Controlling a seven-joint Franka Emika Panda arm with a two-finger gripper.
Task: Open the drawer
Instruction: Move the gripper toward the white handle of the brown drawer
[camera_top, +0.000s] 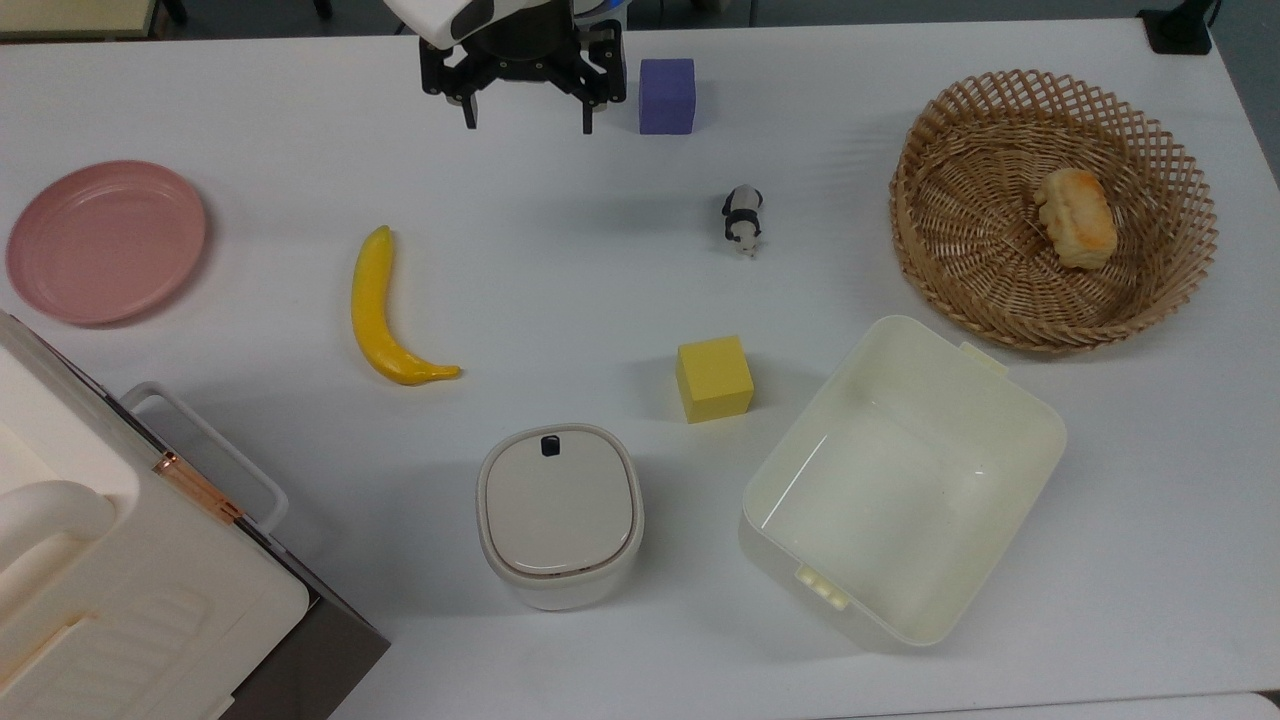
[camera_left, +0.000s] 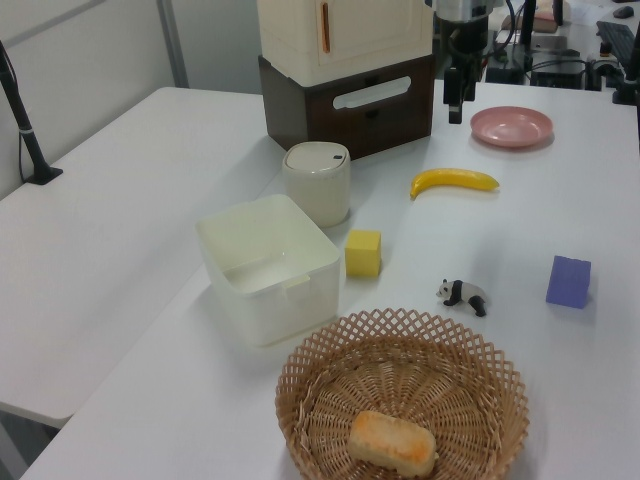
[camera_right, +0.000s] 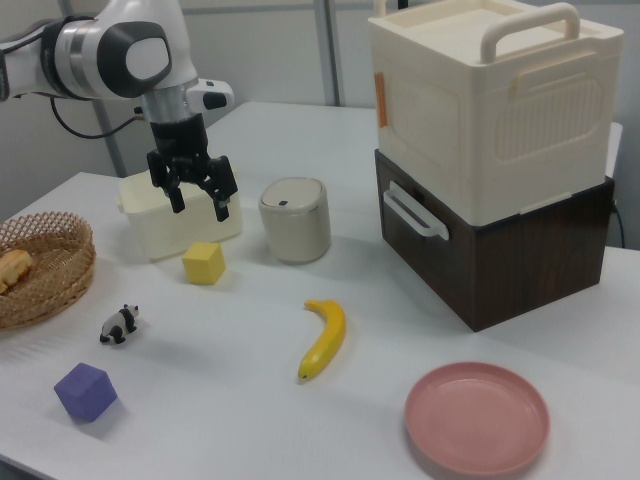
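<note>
Two black fingers of the robot's gripper (camera_top: 526, 112) stand spread apart and empty at the far edge of the top view, above the white table (camera_top: 560, 260), just to the top view's left of a purple foam cube (camera_top: 667, 95). The top view also lays out a pink round plate (camera_top: 105, 240) at its left, a yellow plastic banana (camera_top: 385, 312), a small black-and-white panda figure (camera_top: 742, 219), a yellow foam cube (camera_top: 714, 378), a small lidded white bin (camera_top: 559, 514), a cream rectangular plastic tub (camera_top: 900, 480) and a woven wicker basket (camera_top: 1052, 210) holding a golden bread roll (camera_top: 1075, 217); the dark brown drawer (camera_top: 310, 640) with its white rounded loop handle (camera_top: 210, 440) sits shut in the near left corner, mostly hidden under the cream plastic cabinet (camera_top: 130, 600). From the left view the drawer's whole front panel (camera_left: 350, 110) and the handle lying flat across it appear at the far end of the table, with the gripper (camera_left: 455, 100) hanging just to the left view's right of it, its fingers lined up one behind the other so the gap is hidden. From the right view the gripper (camera_right: 196, 201) hangs in front of the tub with its fingers clearly parted, well apart from the drawer (camera_right: 490, 260) at the right view's right, whose wood-grain side shows beneath the cabinet's carry handle (camera_right: 530, 25).
</note>
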